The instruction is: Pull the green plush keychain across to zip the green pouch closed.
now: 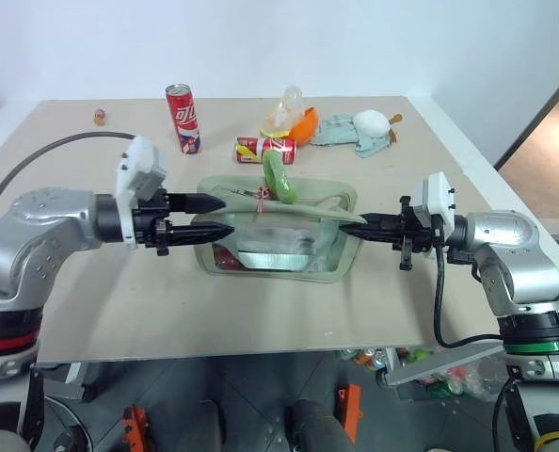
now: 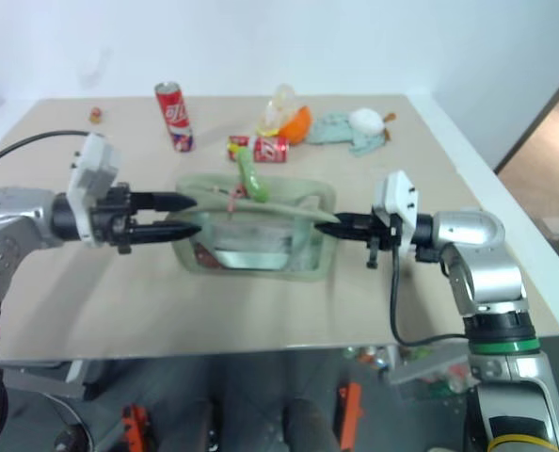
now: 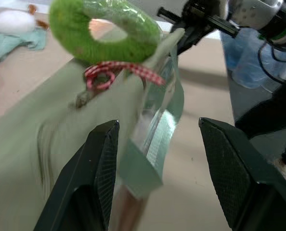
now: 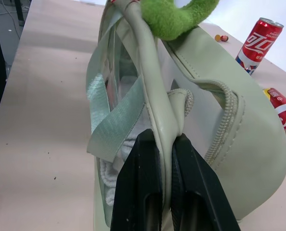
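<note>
Spreading my left gripper (image 1: 221, 216) at the green pouch's (image 1: 331, 271) left end, I hold nothing with it; its jaws stand apart beside the fabric, free to take the zipper pull. At table centre the pouch lies boxy, pale sage, with clear window sides. On its top, at the far edge, rests the green plush keychain (image 1: 280, 178), a lime fuzzy loop tied on by a red checked ribbon (image 3: 115, 73). My right gripper (image 1: 348, 228) pinches the pouch's top edge at the right end, anchoring it against the pull.
</note>
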`<state>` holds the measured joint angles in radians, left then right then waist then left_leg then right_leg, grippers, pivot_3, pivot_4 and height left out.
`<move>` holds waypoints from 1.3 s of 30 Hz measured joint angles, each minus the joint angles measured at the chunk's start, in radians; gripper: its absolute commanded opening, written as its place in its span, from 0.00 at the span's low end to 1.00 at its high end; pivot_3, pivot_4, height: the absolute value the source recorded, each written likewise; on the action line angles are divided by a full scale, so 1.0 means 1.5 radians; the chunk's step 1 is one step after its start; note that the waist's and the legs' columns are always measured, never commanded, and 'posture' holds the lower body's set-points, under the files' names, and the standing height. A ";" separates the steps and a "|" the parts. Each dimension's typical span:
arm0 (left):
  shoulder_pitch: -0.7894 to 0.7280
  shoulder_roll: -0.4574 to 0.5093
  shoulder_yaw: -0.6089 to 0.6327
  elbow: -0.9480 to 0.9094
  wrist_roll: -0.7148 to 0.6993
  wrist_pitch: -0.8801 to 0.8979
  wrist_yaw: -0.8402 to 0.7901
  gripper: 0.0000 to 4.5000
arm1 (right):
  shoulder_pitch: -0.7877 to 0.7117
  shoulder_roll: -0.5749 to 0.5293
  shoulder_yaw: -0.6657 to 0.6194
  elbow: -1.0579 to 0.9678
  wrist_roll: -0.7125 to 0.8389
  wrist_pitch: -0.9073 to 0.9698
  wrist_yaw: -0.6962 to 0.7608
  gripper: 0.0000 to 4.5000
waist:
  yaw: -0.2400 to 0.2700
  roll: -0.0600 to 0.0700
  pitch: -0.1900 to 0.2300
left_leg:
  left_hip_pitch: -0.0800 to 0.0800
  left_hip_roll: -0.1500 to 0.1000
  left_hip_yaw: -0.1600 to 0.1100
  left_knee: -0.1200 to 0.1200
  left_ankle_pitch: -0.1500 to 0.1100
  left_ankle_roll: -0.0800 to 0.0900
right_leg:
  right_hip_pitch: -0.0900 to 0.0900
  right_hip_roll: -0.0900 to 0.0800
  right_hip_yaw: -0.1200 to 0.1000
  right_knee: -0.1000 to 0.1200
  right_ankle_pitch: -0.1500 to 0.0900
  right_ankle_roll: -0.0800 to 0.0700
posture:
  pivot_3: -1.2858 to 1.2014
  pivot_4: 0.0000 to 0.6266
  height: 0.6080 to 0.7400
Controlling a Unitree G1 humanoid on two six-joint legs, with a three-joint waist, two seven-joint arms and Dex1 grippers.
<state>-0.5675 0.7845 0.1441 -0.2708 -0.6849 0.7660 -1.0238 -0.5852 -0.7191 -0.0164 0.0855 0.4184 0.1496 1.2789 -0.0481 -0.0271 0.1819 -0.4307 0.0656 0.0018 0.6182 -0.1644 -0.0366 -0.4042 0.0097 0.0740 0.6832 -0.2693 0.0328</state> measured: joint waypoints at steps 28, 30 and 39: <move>0.109 -0.093 0.005 -0.010 0.062 -0.121 0.110 0.00 | -0.023 -0.019 0.003 -0.048 0.052 0.156 -0.015 0.61 | 0.000 0.000 0.000 | 0.000 0.000 0.000 0.000 0.000 0.000 | 0.000 0.000 0.001 0.000 0.001 0.000 | 0.52 0.24 1.00; 0.106 -0.093 0.003 -0.010 0.062 -0.120 0.111 0.00 | -0.062 -0.006 0.002 -0.071 0.060 0.182 -0.047 0.76 | 0.000 0.000 0.000 | 0.000 0.000 0.001 0.000 0.000 0.000 | 0.000 0.000 0.001 0.000 0.001 0.000 | 0.52 0.24 1.00; 0.088 -0.099 -0.024 -0.011 0.062 -0.119 0.112 0.00 | -0.221 0.115 0.012 -0.131 0.102 0.322 -0.245 1.00 | 0.005 -0.001 -0.001 | -0.001 -0.001 0.001 0.000 0.000 0.000 | 0.000 -0.001 0.000 0.000 0.001 0.000 | 0.52 0.24 1.00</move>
<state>-0.4355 0.6364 0.1081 -0.2875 -0.5926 0.5872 -0.8554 -0.9166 -0.5464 0.0011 -0.1117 0.5720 0.6332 0.9117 -0.0400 -0.0286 0.1809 -0.4323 0.0640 0.0027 0.6186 -0.1643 -0.0366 -0.4050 0.0076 0.0747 0.6827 -0.2681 0.0334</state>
